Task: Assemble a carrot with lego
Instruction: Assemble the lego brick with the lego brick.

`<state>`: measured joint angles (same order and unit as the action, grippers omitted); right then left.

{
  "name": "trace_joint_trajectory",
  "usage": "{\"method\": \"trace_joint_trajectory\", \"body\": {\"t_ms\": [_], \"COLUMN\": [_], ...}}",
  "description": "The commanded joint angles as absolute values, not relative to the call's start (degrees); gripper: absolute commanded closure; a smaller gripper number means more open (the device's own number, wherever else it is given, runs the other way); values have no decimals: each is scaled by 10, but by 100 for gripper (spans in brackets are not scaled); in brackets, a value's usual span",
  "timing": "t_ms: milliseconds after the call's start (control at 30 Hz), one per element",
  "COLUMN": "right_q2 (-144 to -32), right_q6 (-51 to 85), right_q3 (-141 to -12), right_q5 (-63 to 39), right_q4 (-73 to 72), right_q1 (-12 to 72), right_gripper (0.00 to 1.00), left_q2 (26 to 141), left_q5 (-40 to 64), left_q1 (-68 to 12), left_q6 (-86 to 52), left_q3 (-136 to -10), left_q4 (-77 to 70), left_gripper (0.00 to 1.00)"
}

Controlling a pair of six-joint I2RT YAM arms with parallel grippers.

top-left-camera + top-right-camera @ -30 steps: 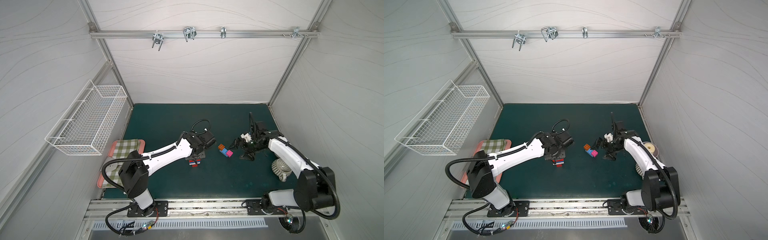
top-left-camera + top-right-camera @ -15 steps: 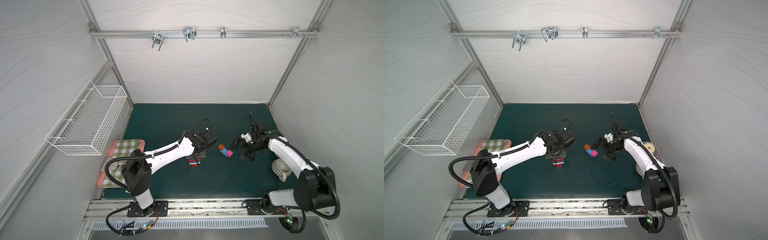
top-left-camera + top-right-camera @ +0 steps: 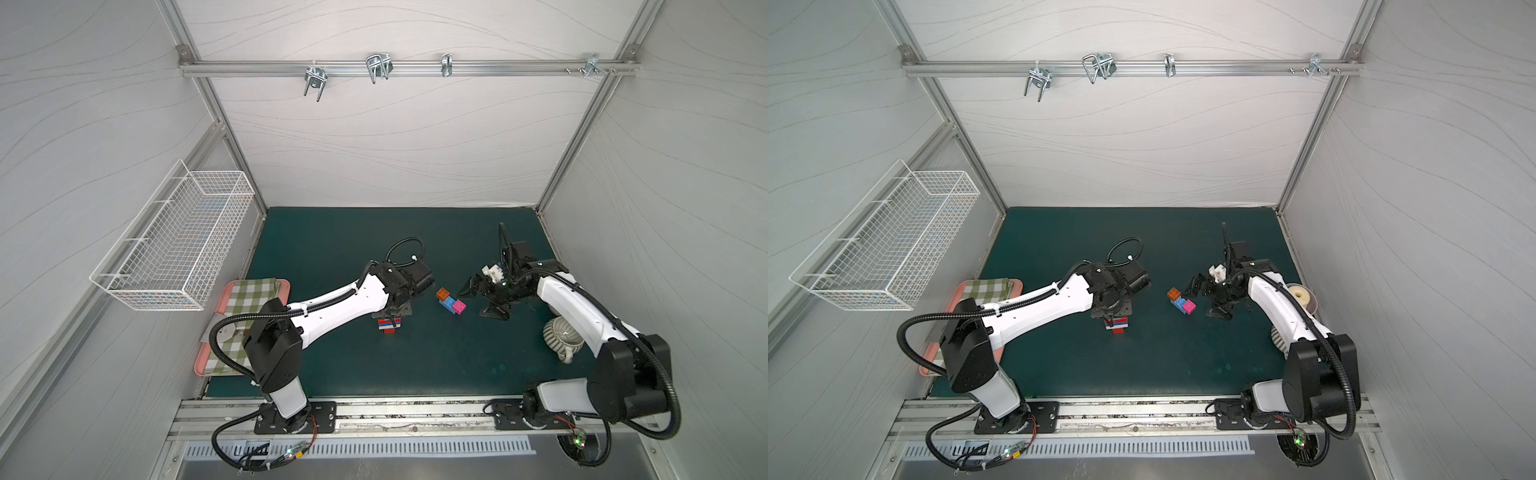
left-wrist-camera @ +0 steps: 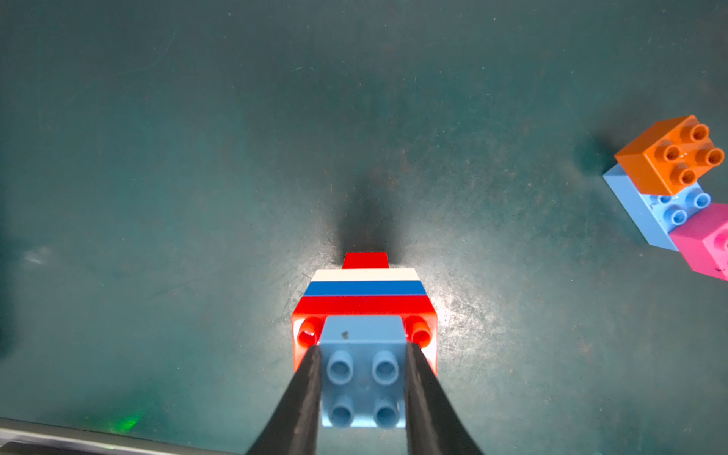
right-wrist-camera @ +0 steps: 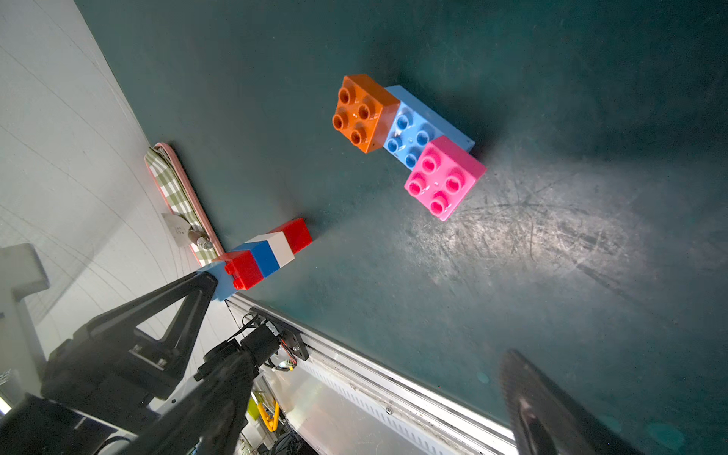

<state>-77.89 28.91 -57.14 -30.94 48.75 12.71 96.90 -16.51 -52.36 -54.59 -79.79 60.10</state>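
Tapering carrot stack [image 4: 364, 293] of glossy hard-plastic studded bricks: small red tip lowest, then white, dark blue, a wider red layer, and a light-blue square brick [image 4: 362, 374] on top. Stands upright near the middle of the scuffed dark-green surface [image 4: 157, 157], tip at or just above it, contact unclear. Judged light and rigid, smooth-walled and somewhat slippery. Held together by stud friction alone, so liable to split at a joint under twisting or sideways pull. Best taken square-on across two flat opposite walls. Gripped just so: left tool [image 4: 363, 348] closed snugly on the light-blue square brick, black fingers [image 4: 303, 394] flat against its sides. Apart from the stack, toward the right arm, a loose cluster on the surface: long light-blue brick [image 5: 413, 134] carrying an orange square brick [image 5: 364, 112] at one end, with a pink square brick [image 5: 445, 177] at the other. Just beside that cluster, right tool [image 3: 473, 304] spread wide, holding nothing.
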Motion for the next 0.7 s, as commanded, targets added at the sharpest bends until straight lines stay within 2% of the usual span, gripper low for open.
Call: {"method": "trace_joint_trajectory", "body": {"t_ms": [0,367,667], "right_q2": [-779,-777,-777], "right_q6": [283,286,286], "right_q3": [-586,-589,-591], "right_q5": [-305,-302,-302], "right_q4": [506,508,508], "right_q1": [123,123,122], "right_gripper": [1,1,1], "left_q2": [969,955,945], "left_q5": [-157,-169,-190], "left_q1": [-526,-527,-527], "left_q6": [-545,-543,-540], "left_q3": [-798,-801,-819], "left_q4": [614,606,616], "left_gripper": [65,54,50]}}
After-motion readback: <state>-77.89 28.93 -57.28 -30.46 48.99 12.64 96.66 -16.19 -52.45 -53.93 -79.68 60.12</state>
